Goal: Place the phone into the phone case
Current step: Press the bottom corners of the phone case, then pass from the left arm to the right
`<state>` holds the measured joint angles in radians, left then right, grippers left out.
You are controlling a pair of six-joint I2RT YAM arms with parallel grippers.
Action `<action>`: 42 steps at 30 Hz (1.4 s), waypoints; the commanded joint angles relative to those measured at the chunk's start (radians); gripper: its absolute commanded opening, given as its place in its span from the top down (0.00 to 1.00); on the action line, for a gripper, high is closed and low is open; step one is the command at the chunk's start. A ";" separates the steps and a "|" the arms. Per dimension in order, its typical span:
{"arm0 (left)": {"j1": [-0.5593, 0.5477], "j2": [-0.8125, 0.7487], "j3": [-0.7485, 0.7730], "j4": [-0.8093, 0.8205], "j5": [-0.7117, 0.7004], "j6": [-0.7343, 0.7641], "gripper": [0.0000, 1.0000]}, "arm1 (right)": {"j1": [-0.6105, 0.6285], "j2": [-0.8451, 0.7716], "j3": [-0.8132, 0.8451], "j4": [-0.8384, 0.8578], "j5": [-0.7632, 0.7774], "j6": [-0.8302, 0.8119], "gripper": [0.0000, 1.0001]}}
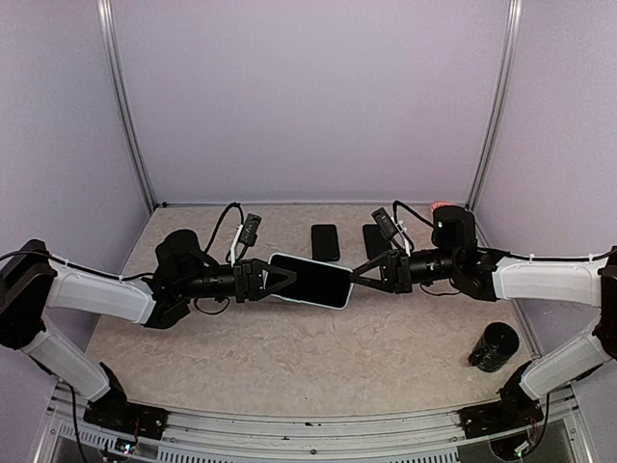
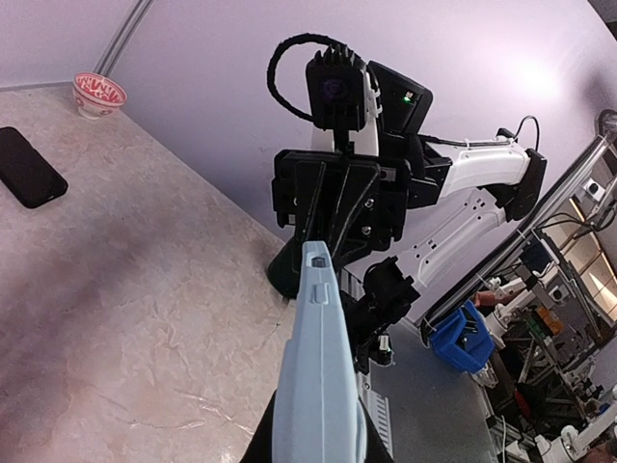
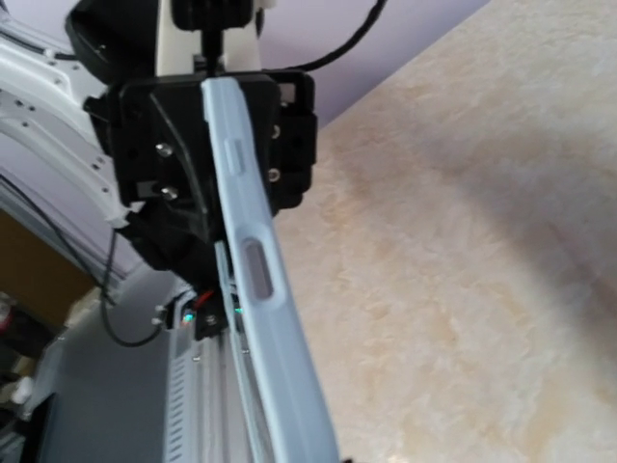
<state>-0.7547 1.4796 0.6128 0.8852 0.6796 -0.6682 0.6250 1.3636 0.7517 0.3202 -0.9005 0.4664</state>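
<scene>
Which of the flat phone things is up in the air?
The light-blue case, held between the left gripper and right gripper. Both black phones lie flat on the table.

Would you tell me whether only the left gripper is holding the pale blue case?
No, the left gripper and right gripper each clamp one end of the pale blue case.
</scene>
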 commanded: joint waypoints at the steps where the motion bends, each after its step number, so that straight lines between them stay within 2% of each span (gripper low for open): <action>1: 0.000 -0.036 0.008 0.047 -0.007 0.020 1.00 | -0.018 -0.012 -0.038 0.102 -0.122 0.053 0.90; 6: 0.000 -0.038 0.010 0.044 -0.006 0.022 1.00 | -0.021 -0.010 -0.065 0.171 -0.203 0.081 0.87; 9: 0.002 -0.038 0.010 0.043 -0.006 0.022 1.00 | -0.025 -0.024 -0.048 0.118 -0.203 0.039 0.73; 13: 0.002 -0.038 0.008 0.036 -0.004 0.024 1.00 | -0.029 -0.082 -0.005 -0.084 -0.093 -0.108 0.55; 16: 0.003 -0.040 0.021 0.000 0.003 0.032 1.00 | -0.028 -0.106 0.028 -0.175 0.010 -0.181 0.46; 22: 0.000 -0.034 0.112 -0.228 0.006 0.114 1.00 | -0.011 -0.123 0.041 -0.210 0.095 -0.244 0.31; 28: -0.004 -0.022 0.143 -0.315 0.012 0.137 1.00 | 0.047 -0.142 0.026 -0.214 0.202 -0.319 0.21; 33: -0.013 0.028 0.187 -0.390 0.050 0.153 1.00 | 0.102 -0.135 0.029 -0.240 0.291 -0.384 0.02; 38: -0.023 0.061 0.224 -0.449 0.072 0.173 1.00 | 0.155 -0.120 0.040 -0.270 0.391 -0.427 0.00; 42: -0.041 0.064 0.265 -0.547 0.095 0.248 1.00 | 0.156 -0.095 0.050 -0.287 0.338 -0.415 0.00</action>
<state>-0.7757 1.5471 0.8082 0.3923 0.7216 -0.5049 0.7719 1.2480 0.7742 0.0685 -0.5655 0.0700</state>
